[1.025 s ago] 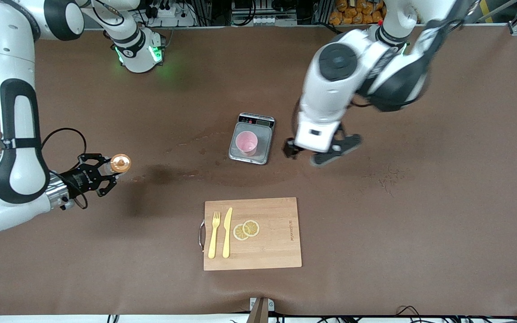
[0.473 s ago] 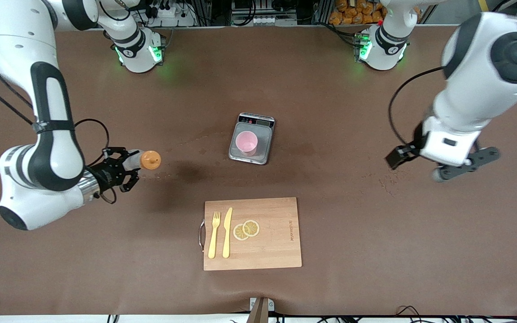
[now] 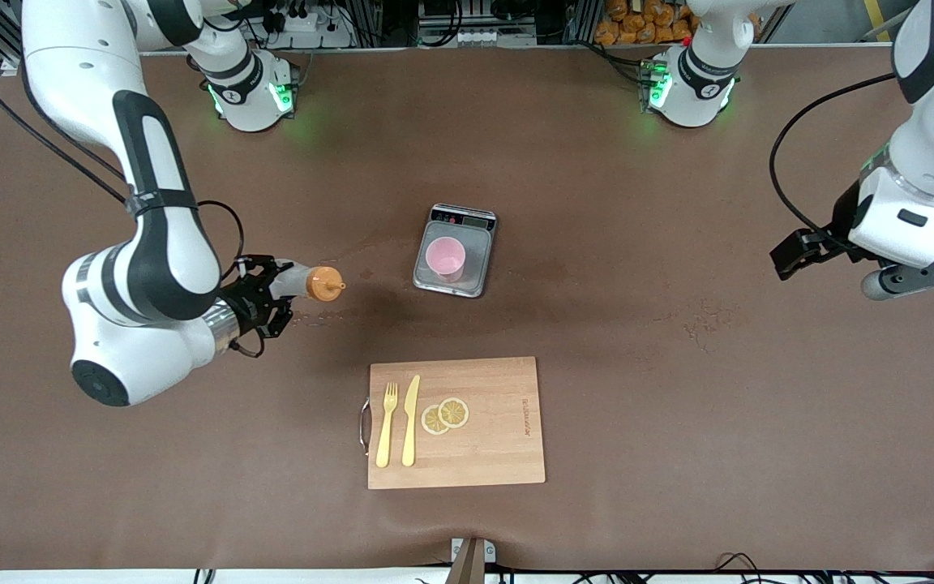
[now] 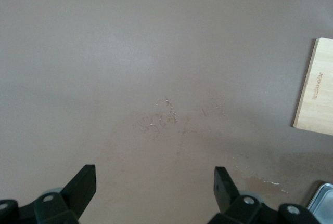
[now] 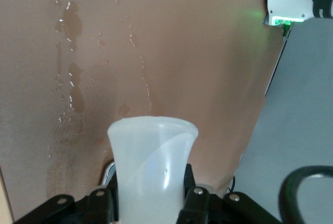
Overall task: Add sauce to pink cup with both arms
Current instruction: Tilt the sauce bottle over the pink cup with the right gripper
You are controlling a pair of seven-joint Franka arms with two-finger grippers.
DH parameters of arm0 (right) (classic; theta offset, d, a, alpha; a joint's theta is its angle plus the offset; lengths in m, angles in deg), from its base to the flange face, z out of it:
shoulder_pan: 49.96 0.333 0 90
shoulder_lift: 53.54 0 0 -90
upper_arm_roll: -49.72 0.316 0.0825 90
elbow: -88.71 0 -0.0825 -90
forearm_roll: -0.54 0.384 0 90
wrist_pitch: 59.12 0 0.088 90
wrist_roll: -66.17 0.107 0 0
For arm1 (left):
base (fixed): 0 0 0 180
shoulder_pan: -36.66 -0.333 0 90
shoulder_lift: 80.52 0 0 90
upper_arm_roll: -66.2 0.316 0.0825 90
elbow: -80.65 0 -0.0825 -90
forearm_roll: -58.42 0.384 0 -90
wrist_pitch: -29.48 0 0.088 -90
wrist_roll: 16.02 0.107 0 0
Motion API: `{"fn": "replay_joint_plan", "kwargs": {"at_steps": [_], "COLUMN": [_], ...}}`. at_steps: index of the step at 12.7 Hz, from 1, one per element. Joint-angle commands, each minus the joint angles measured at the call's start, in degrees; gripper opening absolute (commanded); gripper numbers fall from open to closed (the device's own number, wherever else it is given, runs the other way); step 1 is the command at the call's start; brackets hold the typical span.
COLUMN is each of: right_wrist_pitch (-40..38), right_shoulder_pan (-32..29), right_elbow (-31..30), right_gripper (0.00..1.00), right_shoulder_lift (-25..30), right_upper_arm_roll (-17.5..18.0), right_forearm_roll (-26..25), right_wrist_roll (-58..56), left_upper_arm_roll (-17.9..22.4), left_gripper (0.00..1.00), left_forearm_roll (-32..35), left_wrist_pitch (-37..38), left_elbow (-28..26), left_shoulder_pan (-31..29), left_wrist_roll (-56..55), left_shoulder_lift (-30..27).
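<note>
The pink cup [image 3: 444,258] stands upright on a small kitchen scale [image 3: 475,277] at mid-table. My right gripper [image 3: 268,296] is shut on the sauce bottle [image 3: 295,280], held tilted above the table toward the right arm's end. Its orange nozzle cap [image 3: 324,285] points at the cup, a gap away from the scale. In the right wrist view the whitish bottle [image 5: 152,151] fills the space between the fingers of that gripper [image 5: 151,195]. My left gripper [image 3: 913,280] hangs over bare table at the left arm's end. It is open and empty in the left wrist view [image 4: 154,174].
A wooden cutting board [image 3: 491,446] lies nearer the front camera than the scale. It holds a yellow fork [image 3: 387,426], a yellow knife [image 3: 410,422] and two lemon slices [image 3: 444,415]. Wet stains [image 3: 353,264] mark the mat between bottle and scale.
My right arm has carried the bottle toward the scale and tipped its nozzle at the cup. My left arm has swung from beside the scale out to its own end of the table.
</note>
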Motion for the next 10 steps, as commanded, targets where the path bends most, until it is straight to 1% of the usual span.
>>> {"fn": "replay_joint_plan", "kwargs": {"at_steps": [1, 3, 4, 5, 6, 7, 8, 10], "right_wrist_pitch": [-0.7, -0.8, -1.1, -1.5, -1.5, -1.5, -1.5, -1.5], "right_shoulder_pan": [2.4, 5.2, 6.6, 8.0, 9.4, 10.5, 11.7, 14.5], "right_elbow": [0.2, 0.2, 0.2, 0.2, 0.2, 0.2, 0.1, -0.3], "right_gripper": [0.28, 0.27, 0.27, 0.27, 0.27, 0.27, 0.27, 0.27], "right_shoulder_lift": [1.0, 0.9, 0.9, 0.8, 0.7, 0.4, 0.3, -0.2], "right_upper_arm_roll": [-0.4, -0.3, -0.3, -0.3, -0.3, -0.3, -0.3, -0.3], "right_forearm_roll": [-2.1, -7.0, -9.0, -10.3, -12.1, -13.4, -14.1, -15.8], "right_wrist_roll": [4.1, 7.2, 8.4, 10.0, 11.7, 13.5, 15.1, 17.8], "left_upper_arm_roll": [5.9, 15.5, 18.8, 20.3, 20.7, 20.9, 21.9, 22.8], "left_gripper": [1.0, 1.0, 1.0, 1.0, 1.0, 1.0, 1.0, 1.0], "left_forearm_roll": [-4.0, -7.2, -8.0, -8.8, -9.9, -10.8, -11.3, -11.1], "left_wrist_pitch": [1.8, 2.3, 2.7, 3.4, 4.7, 5.3, 5.2, 5.1], "left_elbow": [-1.6, -1.9, -1.9, -2.0, -2.5, -4.7, -5.9, -5.9], "left_shoulder_pan": [1.7, 7.6, 9.6, 10.2, 10.2, 10.3, 10.7, 11.7], "left_wrist_roll": [5.5, 11.7, 13.8, 15.6, 17.0, 17.0, 17.1, 17.2], "left_shoulder_lift": [-3.1, -4.7, -5.1, -5.2, -6.3, -8.3, -9.6, -9.5]}}
